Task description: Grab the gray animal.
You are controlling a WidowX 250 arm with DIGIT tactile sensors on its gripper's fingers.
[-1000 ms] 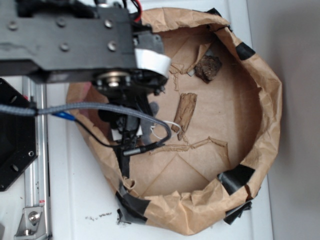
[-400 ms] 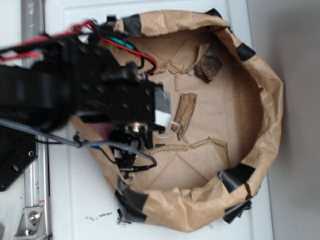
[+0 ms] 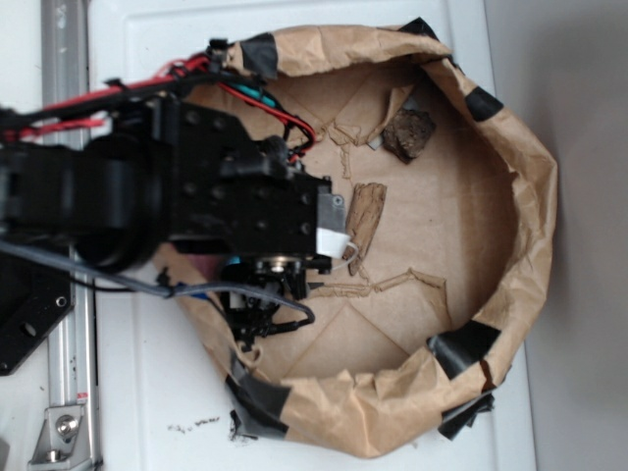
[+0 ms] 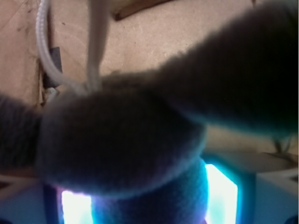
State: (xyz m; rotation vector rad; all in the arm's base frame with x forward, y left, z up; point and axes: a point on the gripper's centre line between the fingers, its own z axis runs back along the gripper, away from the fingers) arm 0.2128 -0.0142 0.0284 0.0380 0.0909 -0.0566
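The gray animal (image 4: 121,140) fills the wrist view as a soft gray plush body with a big ear (image 4: 243,79) reaching up to the right and a thin white loop (image 4: 93,46) at the top left. My gripper (image 4: 149,205) has its two lit fingers on either side of the plush, pressed against it. In the exterior view the black arm (image 3: 196,196) covers the toy. Only the white loop (image 3: 340,257) peeks out beside the wood stick.
A crumpled brown paper bowl (image 3: 535,216) with black tape patches holds everything. A brown wood stick (image 3: 365,221) lies just right of the arm. A dark bark chunk (image 3: 409,132) sits at the upper right. A metal rail (image 3: 69,392) runs along the left.
The arm has swung down and to the right over the toy, and it now hides the gray plush that was partly visible one second ago. The stick and the bark have not moved.
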